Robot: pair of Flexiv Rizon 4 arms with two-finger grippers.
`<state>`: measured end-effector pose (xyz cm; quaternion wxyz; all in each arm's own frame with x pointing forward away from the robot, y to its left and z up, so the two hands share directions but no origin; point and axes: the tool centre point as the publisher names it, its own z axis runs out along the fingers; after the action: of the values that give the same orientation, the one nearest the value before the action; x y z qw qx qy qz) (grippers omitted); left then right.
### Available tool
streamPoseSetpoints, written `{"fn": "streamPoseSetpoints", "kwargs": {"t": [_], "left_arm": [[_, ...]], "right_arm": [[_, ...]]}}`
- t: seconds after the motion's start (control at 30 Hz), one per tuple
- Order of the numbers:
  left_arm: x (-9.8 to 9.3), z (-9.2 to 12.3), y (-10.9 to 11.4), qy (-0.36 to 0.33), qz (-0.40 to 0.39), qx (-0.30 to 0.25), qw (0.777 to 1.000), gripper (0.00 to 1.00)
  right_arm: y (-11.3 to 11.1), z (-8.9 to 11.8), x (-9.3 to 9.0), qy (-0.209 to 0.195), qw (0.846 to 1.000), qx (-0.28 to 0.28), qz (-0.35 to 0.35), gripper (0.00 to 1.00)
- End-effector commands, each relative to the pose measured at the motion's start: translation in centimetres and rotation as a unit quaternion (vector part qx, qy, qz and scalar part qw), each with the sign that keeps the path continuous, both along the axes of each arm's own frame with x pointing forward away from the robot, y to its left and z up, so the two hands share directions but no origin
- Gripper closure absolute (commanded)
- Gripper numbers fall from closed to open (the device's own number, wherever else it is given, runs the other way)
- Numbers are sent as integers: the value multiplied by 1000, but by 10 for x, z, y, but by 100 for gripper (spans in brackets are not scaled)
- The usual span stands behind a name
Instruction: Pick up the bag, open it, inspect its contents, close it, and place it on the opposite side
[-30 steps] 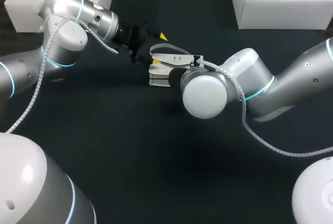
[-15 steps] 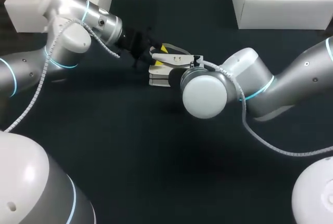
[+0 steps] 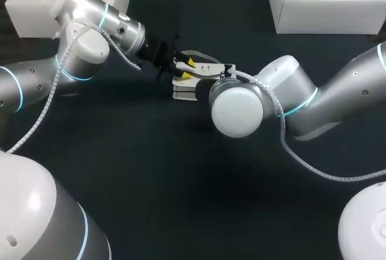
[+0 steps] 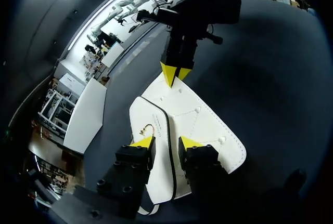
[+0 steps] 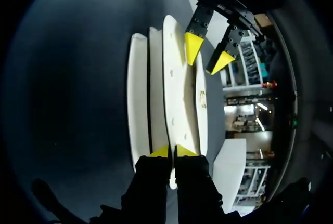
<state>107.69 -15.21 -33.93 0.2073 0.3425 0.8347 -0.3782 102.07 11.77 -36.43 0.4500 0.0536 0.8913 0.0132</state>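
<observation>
White, flat, dark-trimmed leather bag (image 4: pixel 208 125) lying between both grippers.
Right gripper (image 5: pixel 172 153) is pinching its corner with nearly closed fingers; left gripper (image 4: pixel 166 143) is straddling the opposite edge, its fingers narrowly parted.

- The bag (image 3: pixel 192 79) is lying on the table (image 3: pixel 151 181), behind its middle.
- The right gripper (image 5: pixel 171 152) is pinching the bag's right end.
- The left gripper (image 4: pixel 165 142) is hanging over the opposite end, seemingly straddling the flap.
</observation>
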Motion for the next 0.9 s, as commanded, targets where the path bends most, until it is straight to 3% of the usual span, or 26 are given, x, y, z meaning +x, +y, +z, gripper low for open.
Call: {"fn": "streamPoseSetpoints", "kwargs": {"t": [0.03,0.4,0.5,0.57,0.9], "left_arm": [[6,-5,-1,-6,-5,-8,1000,71],[11,-9,-6,-32,-12,-2,999,75],[15,-10,-9,-40,-6,3,999,84],[18,-10,-10,-36,5,3,999,100],[28,6,-9,15,30,-5,999,100]], "right_arm": [[0,-2,0,-2,1000,1,0,100],[0,-2,0,-2,1000,1,0,100],[0,-2,0,-2,1000,1,0,100],[0,-2,0,-2,1000,1,0,100],[0,-2,0,-2,1000,1,0,100]]}}
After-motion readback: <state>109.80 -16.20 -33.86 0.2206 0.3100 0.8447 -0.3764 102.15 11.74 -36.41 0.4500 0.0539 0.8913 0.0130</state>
